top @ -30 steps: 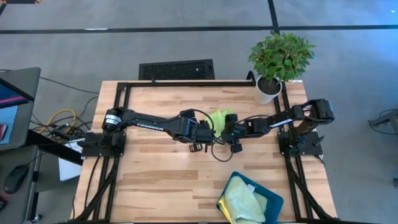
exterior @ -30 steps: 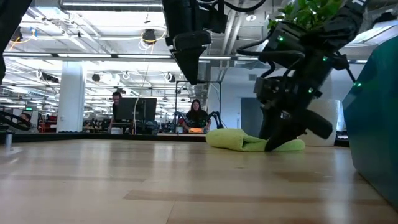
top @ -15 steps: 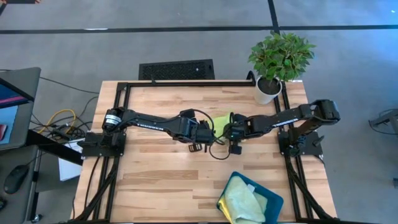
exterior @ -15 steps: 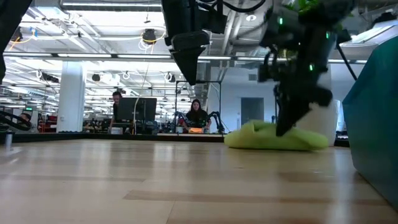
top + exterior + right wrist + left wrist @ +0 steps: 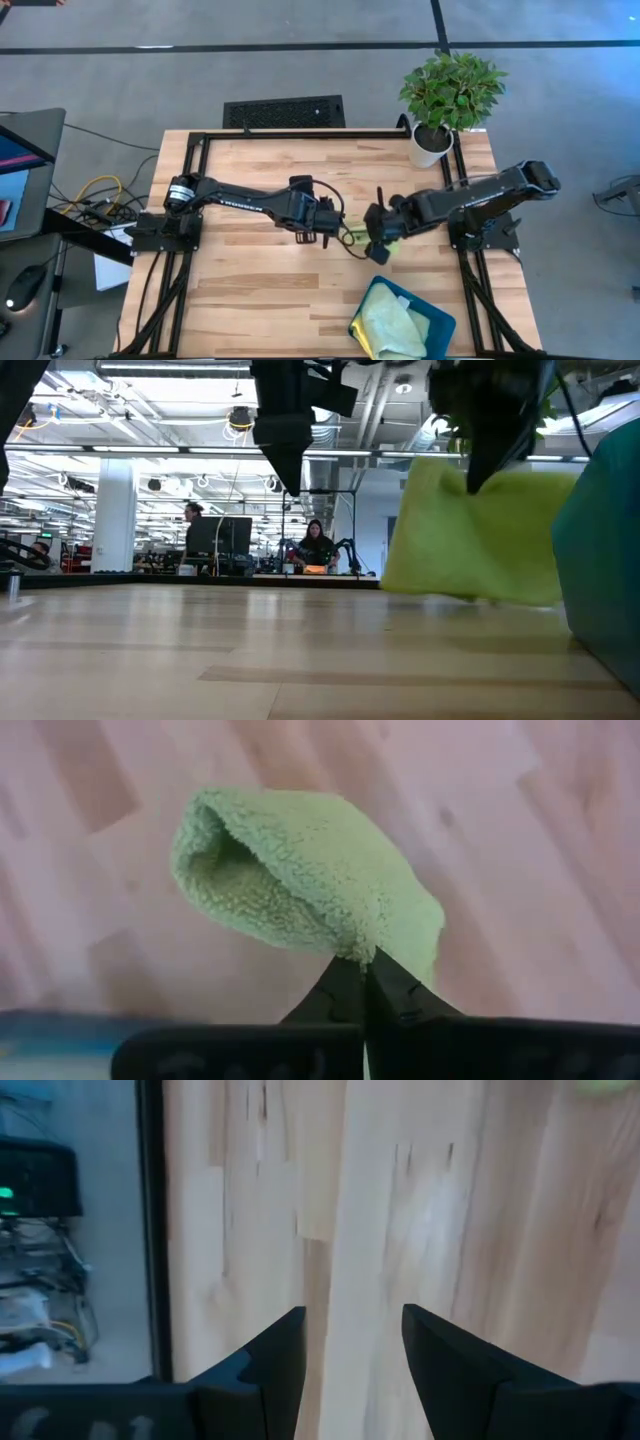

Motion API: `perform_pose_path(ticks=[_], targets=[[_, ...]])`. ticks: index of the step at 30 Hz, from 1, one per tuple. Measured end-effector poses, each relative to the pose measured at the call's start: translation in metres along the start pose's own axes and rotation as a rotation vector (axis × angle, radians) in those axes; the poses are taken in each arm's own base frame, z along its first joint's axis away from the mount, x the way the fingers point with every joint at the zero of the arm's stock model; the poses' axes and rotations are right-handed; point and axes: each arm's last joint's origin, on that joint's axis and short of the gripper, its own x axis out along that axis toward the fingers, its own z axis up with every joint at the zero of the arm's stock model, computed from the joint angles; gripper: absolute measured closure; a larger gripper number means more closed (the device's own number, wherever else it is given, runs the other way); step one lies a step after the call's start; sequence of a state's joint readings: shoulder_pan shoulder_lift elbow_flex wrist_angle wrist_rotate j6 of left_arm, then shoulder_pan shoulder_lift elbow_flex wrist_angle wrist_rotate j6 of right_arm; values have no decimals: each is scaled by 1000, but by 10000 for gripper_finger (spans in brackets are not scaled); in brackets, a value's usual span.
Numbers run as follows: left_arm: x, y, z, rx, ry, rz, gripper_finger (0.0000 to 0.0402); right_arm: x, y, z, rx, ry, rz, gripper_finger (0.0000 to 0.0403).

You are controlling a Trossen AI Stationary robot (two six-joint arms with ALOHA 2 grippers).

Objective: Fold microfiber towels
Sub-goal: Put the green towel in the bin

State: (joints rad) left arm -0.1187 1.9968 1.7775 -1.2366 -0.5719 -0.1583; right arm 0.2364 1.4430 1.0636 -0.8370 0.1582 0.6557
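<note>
Spanning the scene, the wooden table (image 5: 260,290) carries a teal tray (image 5: 436,325) with folded cloths (image 5: 390,325) at its near right corner. Mid-table, the right gripper (image 5: 378,240) is clamped on the lime green towel (image 5: 470,535), which hangs lifted. Beside it, the left gripper (image 5: 352,1342) hovers with fingers parted, empty.

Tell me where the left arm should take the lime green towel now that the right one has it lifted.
The right gripper pinches the lime green towel by its top edge, so it hangs folded above the table. The left gripper is open and empty beside it. I'd grip a free top corner away from the right fingers, coming in level from the left arm's side, though the right gripper is probably taking it to the teal tray.
</note>
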Motion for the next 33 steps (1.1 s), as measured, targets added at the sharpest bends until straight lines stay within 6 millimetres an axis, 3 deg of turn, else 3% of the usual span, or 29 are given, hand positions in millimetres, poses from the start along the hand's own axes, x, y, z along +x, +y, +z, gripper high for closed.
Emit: perform_pose_path(ticks=[7, 14, 24, 29, 33], targets=[[-9, -9, -3, 57, -13, 12, 243, -28, 44, -28, 86, 35, 89, 391], [-24, -16, -8, 57, -48, 5, 243, -47, 80, -70, 141, 83, 184, 397], [-57, -11, -19, -72, -125, -25, 243, -65, 105, -119, 182, 148, 262, 392], [-70, -6, -25, -137, -159, -26, 243, -70, 117, -131, 167, 148, 350, 388], [-73, -4, -26, -153, -168, -24, 243, -62, 127, -135, 159, 152, 357, 388]])
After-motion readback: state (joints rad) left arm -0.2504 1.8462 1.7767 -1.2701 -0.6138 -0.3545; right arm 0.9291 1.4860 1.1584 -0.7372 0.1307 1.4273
